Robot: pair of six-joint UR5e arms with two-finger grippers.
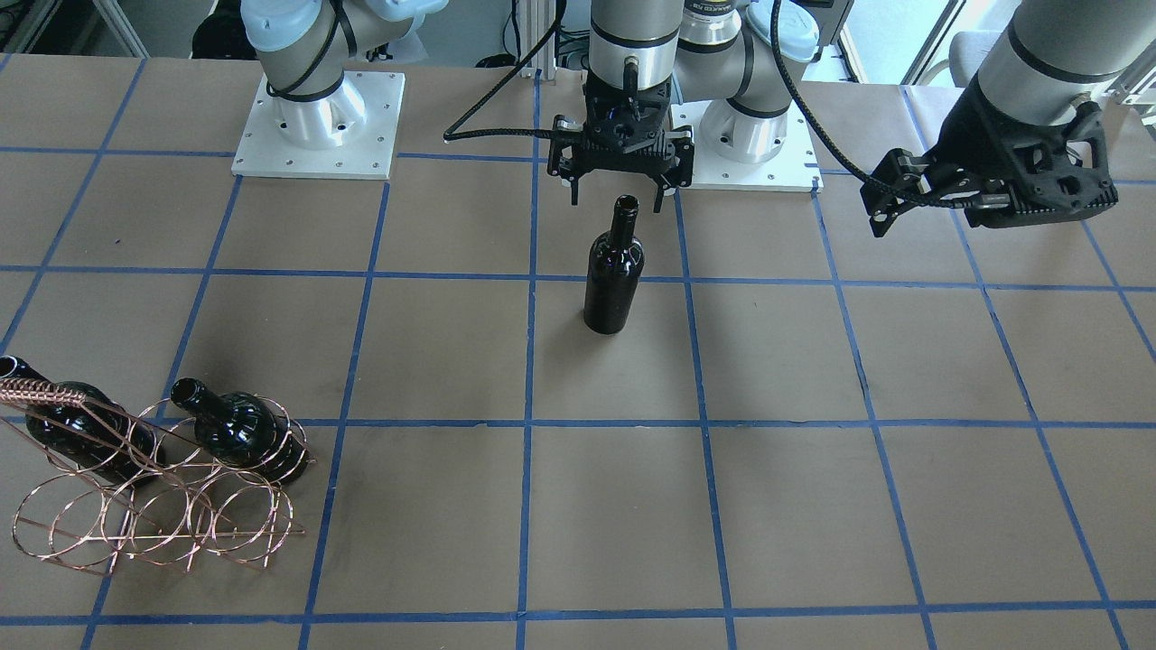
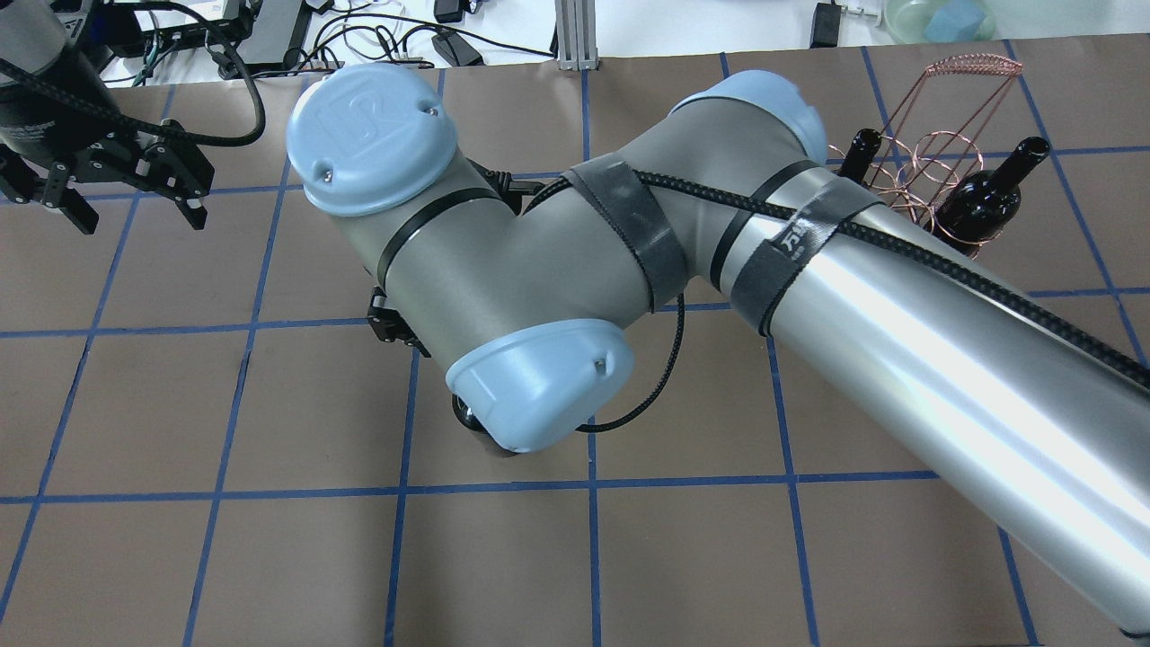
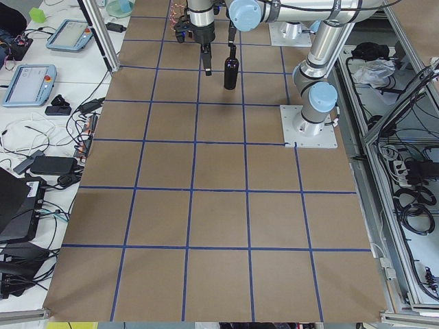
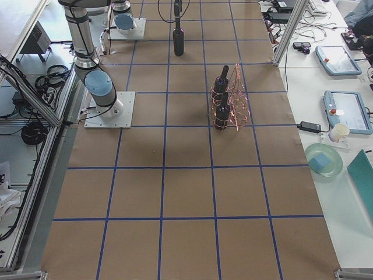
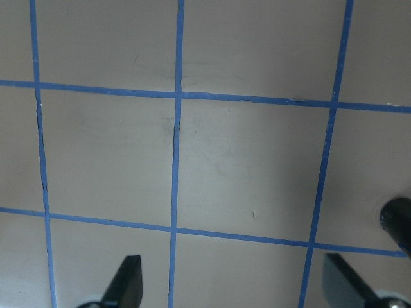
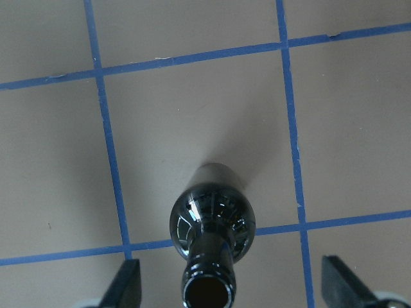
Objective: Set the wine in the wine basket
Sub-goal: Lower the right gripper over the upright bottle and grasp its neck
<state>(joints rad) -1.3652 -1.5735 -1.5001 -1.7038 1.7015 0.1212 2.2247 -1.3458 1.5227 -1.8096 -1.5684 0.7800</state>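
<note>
A near-black wine bottle (image 1: 614, 271) stands upright near the table's middle, also in the exterior left view (image 3: 232, 72) and the exterior right view (image 4: 178, 41). My right gripper (image 1: 619, 197) is open just above its mouth. The right wrist view shows the bottle (image 6: 212, 224) from above between the spread fingers (image 6: 125, 285). The copper wire wine basket (image 1: 153, 506) stands at the table's edge with two more bottles (image 1: 239, 433) (image 1: 81, 433) lying in its hoops; the overhead view shows the basket too (image 2: 943, 144). My left gripper (image 1: 890, 199) is open, empty, and held high to the side (image 2: 142, 211).
The right arm's long link (image 2: 898, 332) covers much of the overhead view and hides the standing bottle there. Two white base plates (image 1: 316, 126) (image 1: 750, 135) sit at the robot's edge of the table. Brown paper with blue tape lines (image 5: 176, 160) covers the table.
</note>
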